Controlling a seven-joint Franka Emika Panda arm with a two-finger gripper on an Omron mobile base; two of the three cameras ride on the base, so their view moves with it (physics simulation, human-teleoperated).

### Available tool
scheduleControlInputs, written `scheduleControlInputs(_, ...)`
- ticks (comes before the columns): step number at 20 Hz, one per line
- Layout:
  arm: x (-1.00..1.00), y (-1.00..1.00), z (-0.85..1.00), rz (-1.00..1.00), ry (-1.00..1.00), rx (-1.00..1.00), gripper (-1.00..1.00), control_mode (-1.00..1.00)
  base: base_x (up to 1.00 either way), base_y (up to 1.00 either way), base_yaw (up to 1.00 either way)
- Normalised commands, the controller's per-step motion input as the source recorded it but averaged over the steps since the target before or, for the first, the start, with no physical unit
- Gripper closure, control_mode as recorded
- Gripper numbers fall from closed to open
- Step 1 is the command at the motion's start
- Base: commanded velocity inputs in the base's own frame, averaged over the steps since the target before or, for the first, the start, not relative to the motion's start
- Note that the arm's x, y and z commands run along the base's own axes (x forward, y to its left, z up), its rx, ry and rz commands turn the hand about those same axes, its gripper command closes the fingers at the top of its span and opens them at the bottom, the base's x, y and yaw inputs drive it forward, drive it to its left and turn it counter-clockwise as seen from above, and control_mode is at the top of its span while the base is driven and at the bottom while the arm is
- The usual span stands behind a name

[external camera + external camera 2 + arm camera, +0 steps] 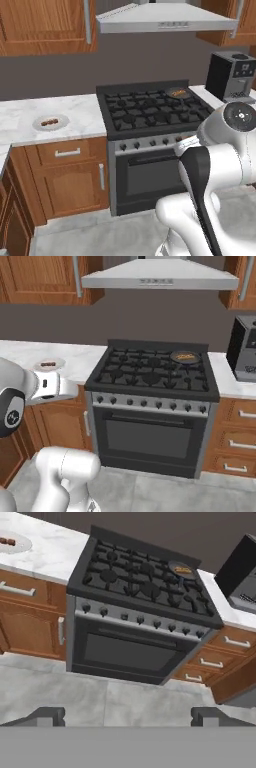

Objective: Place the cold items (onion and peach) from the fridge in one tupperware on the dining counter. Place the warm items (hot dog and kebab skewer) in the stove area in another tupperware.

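A small dark pan (177, 92) (186, 357) (182, 569) sits on the back right burner of the black stove (150, 112), with an orange-brown hot dog in it. On the marble counter to the left of the stove, a white plate (50, 122) (48, 363) (11, 543) carries a brown kebab skewer. In the hand view my gripper (127, 717) is open, its fingertips (47, 714) set wide apart with nothing between them. It hangs over the floor in front of the oven door, well short of both foods. Onion, peach and tupperware are out of view.
A black coffee machine (232, 75) (245, 348) (242, 567) stands on the counter right of the stove. A range hood (165, 20) hangs above the burners. Wooden drawers (220, 657) and cabinets (70, 175) flank the oven, and grey floor lies in front.
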Motion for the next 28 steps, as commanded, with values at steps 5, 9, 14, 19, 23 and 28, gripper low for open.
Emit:
scheduleControlInputs(5,0.00,0.00,0.00,0.00,0.00,0.00,-1.00,1.00,0.74,0.63,0.26)
scheduleControlInputs(9,0.00,0.00,0.00,0.00,0.00,0.00,-1.00,1.00,0.60,0.68,0.28)
scheduleControlInputs(14,0.00,0.00,0.00,0.00,0.00,0.00,-1.00,1.00,0.63,0.56,0.27)
scheduleControlInputs(19,0.00,0.00,0.00,0.00,0.00,0.00,-1.00,1.00,0.86,0.23,0.23)
scheduleControlInputs(23,0.00,0.00,0.00,0.00,0.00,0.00,-1.00,1.00,0.99,0.00,0.13)
scheduleControlInputs(28,0.00,0.00,0.00,0.00,0.00,0.00,-1.00,1.00,0.63,0.12,0.18)
